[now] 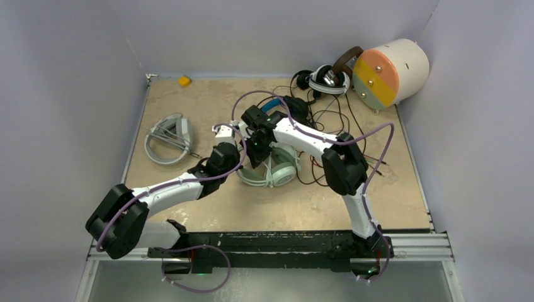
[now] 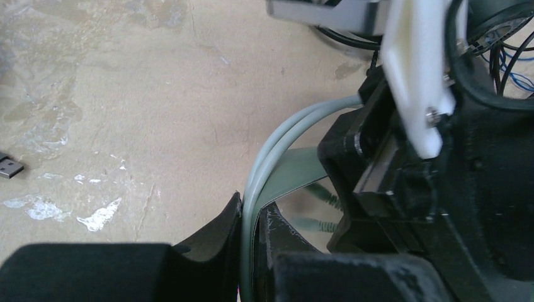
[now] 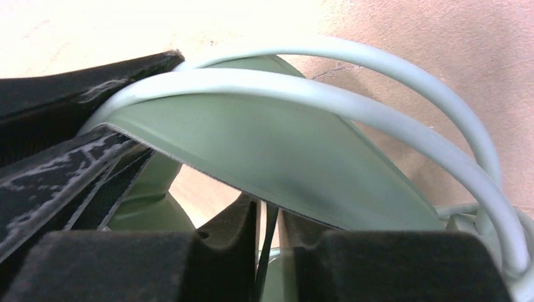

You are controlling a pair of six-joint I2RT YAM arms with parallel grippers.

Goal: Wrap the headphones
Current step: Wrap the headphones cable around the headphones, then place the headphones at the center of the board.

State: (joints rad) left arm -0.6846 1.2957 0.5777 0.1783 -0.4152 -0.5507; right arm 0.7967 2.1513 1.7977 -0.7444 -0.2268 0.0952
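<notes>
**A:** From above, where does the headset between the arms lie?

**B:** The mint-green headset (image 1: pixel 281 171) lies at the middle of the table (image 1: pixel 189 107), and both arms meet over its left side. The left gripper (image 1: pixel 240 162) reaches in from the left. The right gripper (image 1: pixel 258 148) points down just beside it. The white-grey headset (image 1: pixel 167 139) lies well apart on the left. At the far right, beside the cream cylinder (image 1: pixel 390 71), a black-and-white headset (image 1: pixel 327 78) sits among loose cables. A blue-banded headset (image 1: pixel 275 104) lies just behind the right wrist. A yellow block (image 1: pixel 184 80) sits at the far edge.

**A:** And the left wrist view?

**B:** The left fingers (image 2: pixel 214 239) are pressed together on the two pale green headband wires (image 2: pixel 283 132), pinching them. The right gripper's black body fills the right side, close against those wires. A USB plug (image 2: pixel 9 167) lies on the table at the left edge.

**A:** The right wrist view?

**B:** The wide green headband strap (image 3: pixel 271 151) arches just over the right fingers (image 3: pixel 157 264), with the wires above it. The fingers are nearly together, and a thin dark cable (image 3: pixel 264 251) runs in the narrow slit between them. Whether they nip it, I cannot tell.
</notes>
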